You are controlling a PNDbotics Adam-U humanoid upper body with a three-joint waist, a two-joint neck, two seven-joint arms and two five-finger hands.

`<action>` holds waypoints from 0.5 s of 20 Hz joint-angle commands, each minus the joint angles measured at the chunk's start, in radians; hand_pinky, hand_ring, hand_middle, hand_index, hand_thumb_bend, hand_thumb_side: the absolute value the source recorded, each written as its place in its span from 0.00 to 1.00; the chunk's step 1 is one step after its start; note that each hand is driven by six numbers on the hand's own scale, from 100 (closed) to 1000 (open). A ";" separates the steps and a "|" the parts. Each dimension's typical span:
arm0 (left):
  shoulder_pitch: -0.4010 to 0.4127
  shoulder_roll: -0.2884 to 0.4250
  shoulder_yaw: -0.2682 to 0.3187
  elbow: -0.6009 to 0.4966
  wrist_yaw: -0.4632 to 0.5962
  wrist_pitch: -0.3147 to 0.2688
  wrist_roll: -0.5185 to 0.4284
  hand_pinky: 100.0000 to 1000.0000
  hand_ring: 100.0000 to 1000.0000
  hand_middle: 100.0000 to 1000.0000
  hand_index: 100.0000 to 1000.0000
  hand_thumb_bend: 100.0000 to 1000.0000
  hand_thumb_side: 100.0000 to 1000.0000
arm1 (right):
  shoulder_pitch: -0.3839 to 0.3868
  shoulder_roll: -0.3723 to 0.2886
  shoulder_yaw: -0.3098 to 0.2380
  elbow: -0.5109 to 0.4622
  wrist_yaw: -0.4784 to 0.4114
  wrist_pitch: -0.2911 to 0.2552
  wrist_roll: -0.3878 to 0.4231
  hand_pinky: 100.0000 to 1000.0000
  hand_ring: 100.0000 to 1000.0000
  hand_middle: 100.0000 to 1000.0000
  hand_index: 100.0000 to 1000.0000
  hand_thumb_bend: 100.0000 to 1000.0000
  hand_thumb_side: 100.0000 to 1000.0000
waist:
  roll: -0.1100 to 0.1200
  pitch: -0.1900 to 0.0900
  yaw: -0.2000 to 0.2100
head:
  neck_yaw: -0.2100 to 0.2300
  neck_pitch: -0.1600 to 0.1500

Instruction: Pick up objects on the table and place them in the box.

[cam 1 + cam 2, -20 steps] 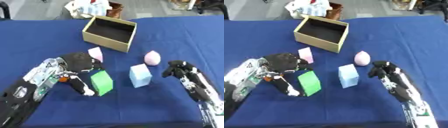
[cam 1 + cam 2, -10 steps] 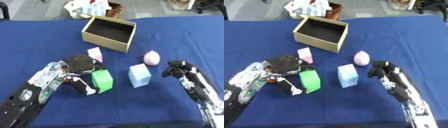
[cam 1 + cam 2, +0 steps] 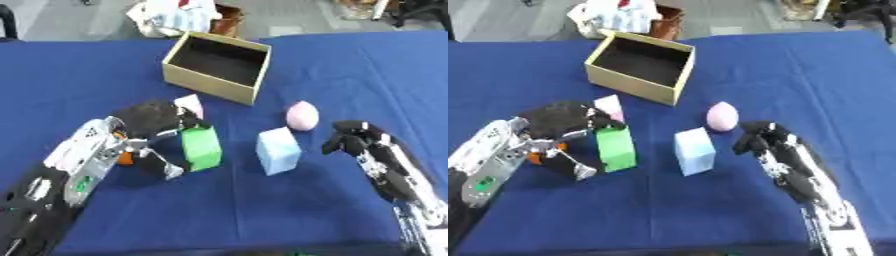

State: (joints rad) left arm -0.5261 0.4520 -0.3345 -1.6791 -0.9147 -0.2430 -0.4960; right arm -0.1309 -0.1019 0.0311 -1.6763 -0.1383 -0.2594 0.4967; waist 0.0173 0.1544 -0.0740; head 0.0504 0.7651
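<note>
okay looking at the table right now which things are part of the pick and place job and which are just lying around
Part of the job:
- cardboard box, open, at the far side
- green block, left hand closing round it
- light blue block
- pink egg shape
- pale pink block, beside the left hand
- right hand, curled, holding nothing

Just lying about:
- bundle of white stuff beyond the table

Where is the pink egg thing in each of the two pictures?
Left eye view: the pink egg lies right of centre on the blue cloth, just above the light blue block.
Right eye view: it sits nearer the middle.
Shared landmark: the open cardboard box, up and left of it in both.
</note>
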 commanded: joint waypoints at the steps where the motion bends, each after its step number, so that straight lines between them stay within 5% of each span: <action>1: -0.061 0.051 0.058 -0.014 0.061 0.059 0.011 0.68 0.53 0.56 0.84 0.00 0.19 | -0.005 -0.016 -0.004 -0.006 0.004 -0.002 0.000 0.57 0.57 0.51 0.73 0.00 0.41 | 0.012 -0.026 0.001 | -0.004 0.005; 10: -0.301 -0.001 0.142 0.362 -0.010 0.200 0.167 0.69 0.54 0.56 0.86 0.00 0.16 | -0.010 -0.014 0.006 -0.001 -0.001 -0.006 0.010 0.57 0.57 0.51 0.73 0.00 0.41 | -0.001 -0.021 -0.019 | 0.009 -0.002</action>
State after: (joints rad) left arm -0.8012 0.4523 -0.2144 -1.3634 -0.9054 -0.0595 -0.3580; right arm -0.1315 -0.1021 0.0335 -1.6700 -0.1381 -0.2630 0.5025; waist 0.0169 0.1544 -0.0935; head 0.0555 0.7648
